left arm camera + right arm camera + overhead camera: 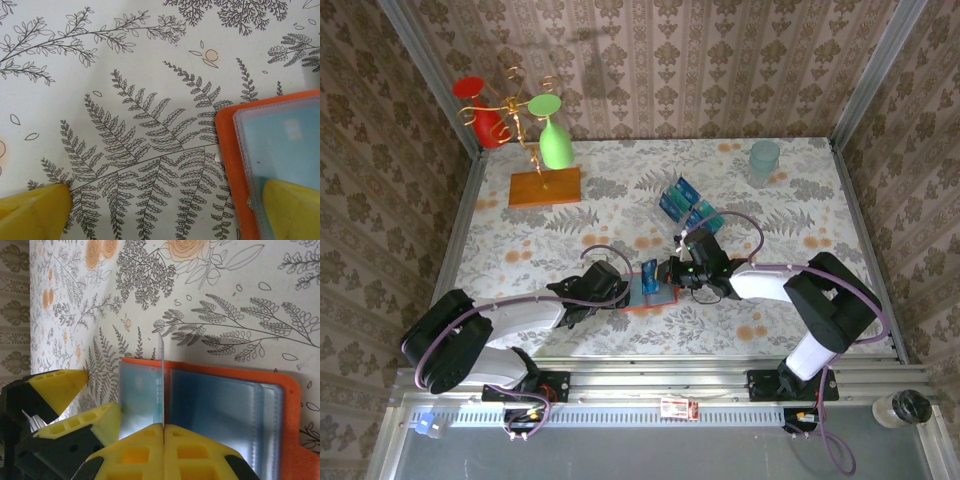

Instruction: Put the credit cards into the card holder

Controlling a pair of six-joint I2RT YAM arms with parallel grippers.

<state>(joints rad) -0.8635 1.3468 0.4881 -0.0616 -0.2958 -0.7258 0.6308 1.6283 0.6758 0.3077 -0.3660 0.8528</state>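
Table (620, 215): pale cloth, grey fern print with orange flowers, patterned walls on three sides.

Upper left of the top view: orange-brown wooden slab (544, 187) lies flat on the cloth and carries a gold wire rack (510, 110) with one red and one green glass.

Upper right: clear tumbler (764, 160), upright, well apart from everything else.

Centre, slightly right: clear plastic tray (663, 220) with dark blue and teal credit cards (677, 198) standing tilted in it.

Lower centre: card holder (655, 297) lies open and flat, its orange-red cover against the cloth and grey-blue clear pockets facing up. In the left wrist view its rounded corner (231, 150) sits at lower right on the fern print.
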